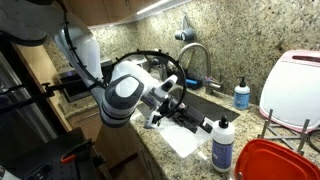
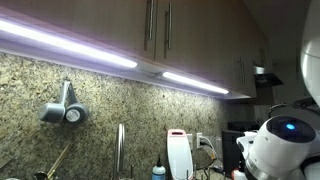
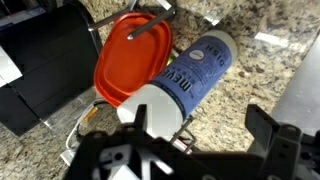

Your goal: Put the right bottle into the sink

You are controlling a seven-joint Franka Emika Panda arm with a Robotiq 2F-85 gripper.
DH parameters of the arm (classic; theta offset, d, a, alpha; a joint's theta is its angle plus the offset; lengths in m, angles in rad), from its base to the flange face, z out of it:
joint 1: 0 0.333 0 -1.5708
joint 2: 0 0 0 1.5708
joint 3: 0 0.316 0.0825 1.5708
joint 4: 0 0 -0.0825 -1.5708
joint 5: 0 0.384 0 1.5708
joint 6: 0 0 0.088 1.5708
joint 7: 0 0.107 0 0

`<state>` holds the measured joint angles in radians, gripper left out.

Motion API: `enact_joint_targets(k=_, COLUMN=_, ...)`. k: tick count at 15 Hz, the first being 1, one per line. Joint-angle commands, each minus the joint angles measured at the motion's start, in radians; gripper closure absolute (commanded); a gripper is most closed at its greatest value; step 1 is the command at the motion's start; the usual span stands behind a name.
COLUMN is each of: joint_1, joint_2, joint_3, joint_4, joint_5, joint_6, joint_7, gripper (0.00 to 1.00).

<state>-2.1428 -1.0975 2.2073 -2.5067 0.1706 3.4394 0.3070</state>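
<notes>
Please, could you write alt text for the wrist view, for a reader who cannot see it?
A white bottle with a blue label fills the centre, seen from close above on a speckled granite countertop. A red-orange container lies left of it in the picture, and the open end effector shows dark along the bottom edge.

We see the right bottle (image 3: 188, 72) as smooth white plastic, its bluish label (image 3: 205, 58) matt; the countertop (image 3: 250, 90) is speckled, polished granite; the faucet (image 1: 209, 68) gleams chrome; the red dish (image 3: 128, 58) looks like glossy plastic.
</notes>
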Motion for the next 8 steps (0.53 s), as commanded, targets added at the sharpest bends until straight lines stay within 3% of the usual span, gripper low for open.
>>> enact_joint_targets(k=1, joint_1=-0.018, joint_2=0.04, joint_3=0.066, joint_4=-0.035, joint_5=0.011, joint_6=0.036, joint_7=0.052, gripper=0.0)
enact_joint_targets(k=5, joint_1=-0.002, joint_2=0.042, joint_3=0.11, joint_4=0.0, joint_5=0.058, joint_6=0.015, joint_7=0.134, gripper=0.0)
enact_joint_targets(k=8, joint_1=0.018, joint_2=0.024, joint_3=0.102, joint_4=0.04, joint_5=0.119, joint_6=0.015, joint_7=0.187, gripper=0.0)
